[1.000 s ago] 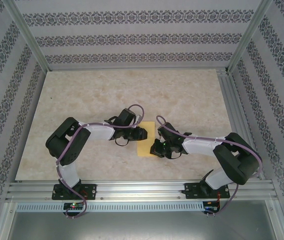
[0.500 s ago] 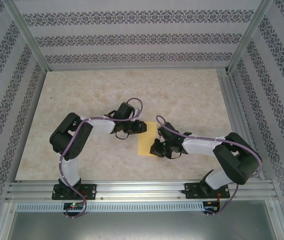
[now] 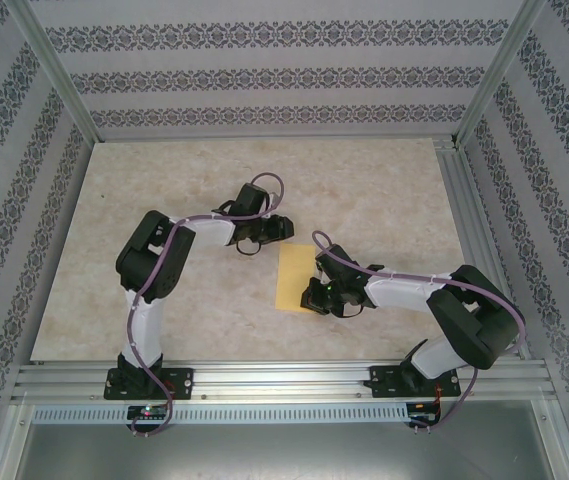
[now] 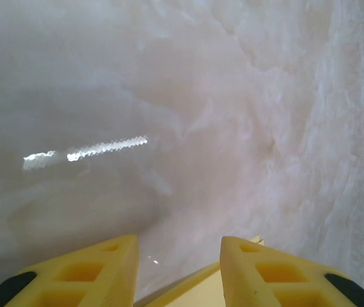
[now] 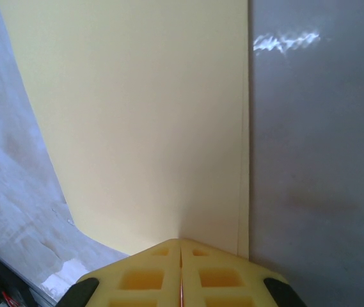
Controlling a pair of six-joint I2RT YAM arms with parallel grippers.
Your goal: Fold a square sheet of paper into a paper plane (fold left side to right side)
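Note:
The square sheet of paper [image 3: 293, 277] lies yellow-orange at the table's middle, folded over into a narrow upright rectangle. In the right wrist view the sheet of paper [image 5: 137, 115] shows two layered edges along its right side. My right gripper [image 3: 313, 296] sits at its near right corner. Its fingers [image 5: 180, 246] are shut and press on the sheet from above. My left gripper [image 3: 286, 228] hovers just beyond the sheet's far left corner, apart from it. In its wrist view the left gripper [image 4: 178, 246] is open with bare table between the fingers and a paper edge [image 4: 194, 289] below.
The marble-patterned tabletop [image 3: 384, 190] is bounded by patterned walls and aluminium posts. A metal rail [image 3: 284, 378] runs along the near edge by the arm bases. Bare table surrounds the sheet on all sides.
My left gripper has drawn back off the paper toward the far side, uncovering the sheet's left part. The right gripper and the sheet have stayed put.

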